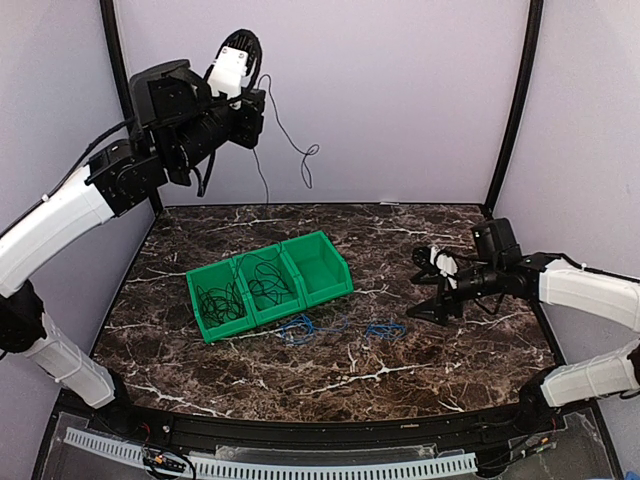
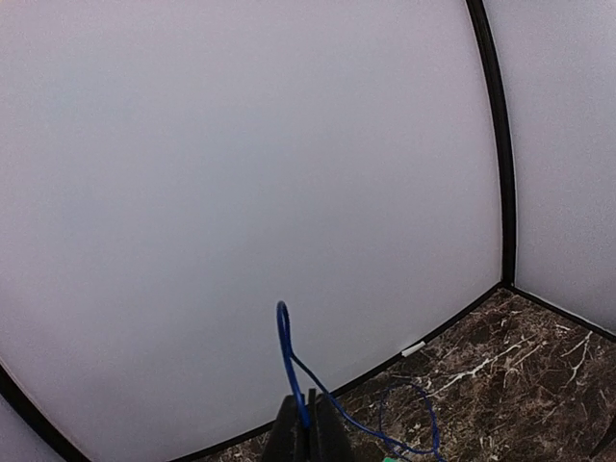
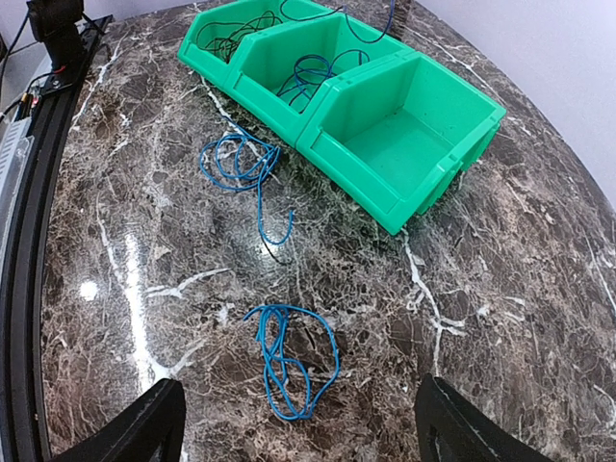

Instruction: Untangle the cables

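While one blue cable (image 2: 283,332) is hanging pinched between the left jaws, which are pressed shut on it high against the back wall (image 1: 400,100), its tail is apparently trailing down toward the green bin (image 1: 330,275). Two blue bundles (image 3: 236,159) (image 3: 289,371) are lying apart on the desk (image 1: 450,380) beside the bin. One black tangle (image 1: 220,300) is sitting in the top view's left compartment and a blue coil (image 3: 313,72) in the middle one; the third is holding nothing. Right jaws are hovering spread wide over the nearer bundle. Roughly halfway, I'd say: bin contents are still needing separation.
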You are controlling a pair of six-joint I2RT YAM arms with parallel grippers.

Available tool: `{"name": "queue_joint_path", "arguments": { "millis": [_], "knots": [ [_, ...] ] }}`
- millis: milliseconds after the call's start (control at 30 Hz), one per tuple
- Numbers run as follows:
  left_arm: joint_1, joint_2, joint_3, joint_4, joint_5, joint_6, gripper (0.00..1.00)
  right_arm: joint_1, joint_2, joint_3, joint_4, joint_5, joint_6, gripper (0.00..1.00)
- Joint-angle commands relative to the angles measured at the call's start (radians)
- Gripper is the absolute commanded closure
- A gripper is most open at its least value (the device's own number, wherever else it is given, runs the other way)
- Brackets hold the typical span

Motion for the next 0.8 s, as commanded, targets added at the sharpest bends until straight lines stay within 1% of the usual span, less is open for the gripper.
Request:
{"name": "queue_joint_path", "arguments": {
  "millis": [0,200,400,467,500,600,700,767],
  "knots": [
    [0.004,-0.039,-0.013,0.03,0.03,-0.029,1.0,-0.004,0.014,0.013,0.01,-0.019,-0.014,0.16],
    [0.004,-0.001,0.041,0.026,0.057,-0.027,1.0,-0.004,0.012,0.01,0.01,-0.015,-0.017,0.16],
    [0.004,0.005,0.062,0.062,0.087,-0.019,1.0,-0.004,0.01,0.009,0.01,-0.013,-0.017,0.16],
    [0.004,0.027,0.121,0.042,0.121,-0.015,1.0,-0.004,0.012,0.01,0.011,-0.012,-0.018,0.16],
    [0.004,0.053,0.185,0.028,0.134,-0.012,1.0,-0.004,0.013,0.011,0.009,-0.011,-0.019,0.16],
    [0.005,0.102,0.307,-0.022,0.146,-0.002,1.0,-0.004,0.013,0.01,0.005,-0.006,-0.02,0.16],
    [0.004,0.113,0.296,-0.017,0.133,0.008,1.0,-0.005,0.002,0.006,0.007,0.0,-0.022,0.16],
    [0.004,0.093,0.226,0.005,0.115,0.007,1.0,-0.004,-0.003,0.003,0.009,-0.002,-0.024,0.16]
  ]
}}
